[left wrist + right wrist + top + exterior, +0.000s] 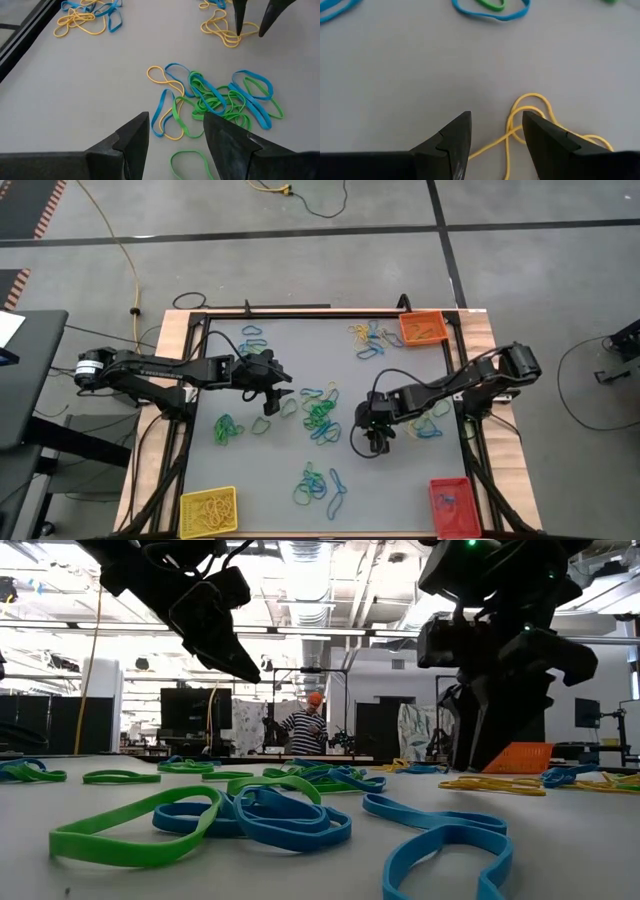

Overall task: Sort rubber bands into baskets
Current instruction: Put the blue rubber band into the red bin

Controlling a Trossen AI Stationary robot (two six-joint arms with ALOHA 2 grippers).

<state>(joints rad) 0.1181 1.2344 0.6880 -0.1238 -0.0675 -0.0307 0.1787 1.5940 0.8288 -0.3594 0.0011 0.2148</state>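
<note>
Grey table (pixel 270 470) strewn with rubber bands (pixel 320 415) between baskets (pixel 209 510).

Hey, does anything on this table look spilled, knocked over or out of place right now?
Nothing stands out. The loose rubber bands strewn over the table are the unsorted work, and the yellow basket, orange basket and red basket sit flat.

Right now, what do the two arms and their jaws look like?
Both arms are dark, jointed, with black cables running along them. The left arm carries pale lettering on its long link and a round silver-and-black base joint. Each gripper, left and right, ends in two dark, matte, wedge-shaped jaws.
</note>
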